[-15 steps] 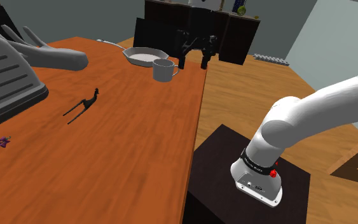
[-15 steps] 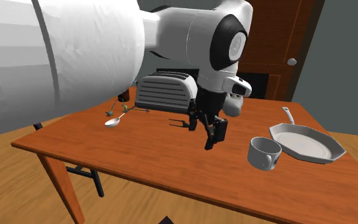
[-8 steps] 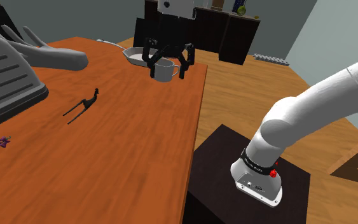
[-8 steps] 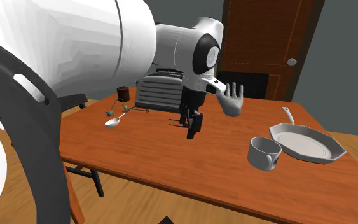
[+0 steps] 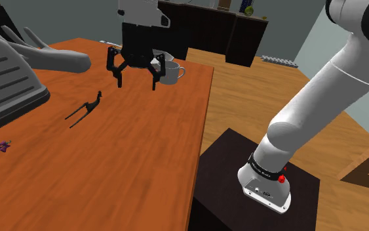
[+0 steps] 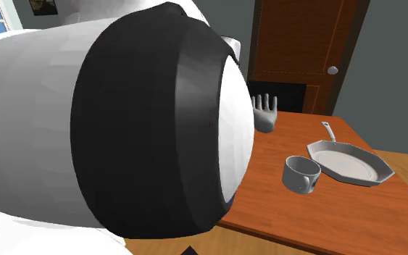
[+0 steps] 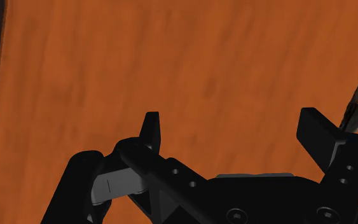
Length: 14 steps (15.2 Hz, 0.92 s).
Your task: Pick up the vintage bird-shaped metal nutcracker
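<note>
the jaws stand wide apart with nothing between them, hanging above the orange wooden surface (image 5: 143, 151), the fingers (image 7: 151, 130) pointing down at bare wood. the nutcracker (image 5: 86, 109), a thin dark bird shape, lies on the surface near them, off toward the shoulder view's left and closer to that camera. in the wrist view its thin dark end shows just outside one finger. behind the jaws sits a white mug (image 5: 172, 72) with a pale pan (image 6: 351, 165) just beside it. a grey hand-shaped thing (image 5: 52, 56) and a grey toaster (image 5: 2, 82) sit farther left.
</note>
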{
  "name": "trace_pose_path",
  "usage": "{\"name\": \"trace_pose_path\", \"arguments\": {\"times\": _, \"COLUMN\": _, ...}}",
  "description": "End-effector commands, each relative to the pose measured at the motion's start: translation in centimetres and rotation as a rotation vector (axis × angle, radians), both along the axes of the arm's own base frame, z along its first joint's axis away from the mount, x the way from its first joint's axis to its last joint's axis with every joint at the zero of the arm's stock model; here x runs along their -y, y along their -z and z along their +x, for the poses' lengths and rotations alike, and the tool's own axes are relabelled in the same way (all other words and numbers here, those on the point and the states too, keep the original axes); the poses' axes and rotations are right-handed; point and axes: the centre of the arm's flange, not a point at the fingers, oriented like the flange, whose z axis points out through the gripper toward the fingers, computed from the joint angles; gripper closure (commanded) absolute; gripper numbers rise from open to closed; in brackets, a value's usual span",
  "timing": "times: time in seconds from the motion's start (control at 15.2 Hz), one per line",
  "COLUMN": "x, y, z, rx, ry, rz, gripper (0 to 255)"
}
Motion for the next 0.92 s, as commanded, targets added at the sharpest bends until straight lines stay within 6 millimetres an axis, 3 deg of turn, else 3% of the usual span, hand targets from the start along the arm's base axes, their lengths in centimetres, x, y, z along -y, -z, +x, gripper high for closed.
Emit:
{"name": "trace_pose_path", "arguments": {"times": 0.0, "x": -2.1, "y": 0.7, "z": 1.7, "rx": -0.009, "ry": 0.062, "rz": -0.002, "gripper": 0}}
{"name": "trace_pose_path", "arguments": {"times": 0.66, "x": -9.7, "y": 4.7, "z": 11.5, "rx": -0.052, "ry": 0.336, "rz": -0.022, "gripper": 0}}
{"name": "trace_pose_path", "arguments": {"times": 0.86, "x": -9.9, "y": 5.9, "z": 11.8, "rx": -0.053, "ry": 0.345, "rz": -0.023, "gripper": 0}}
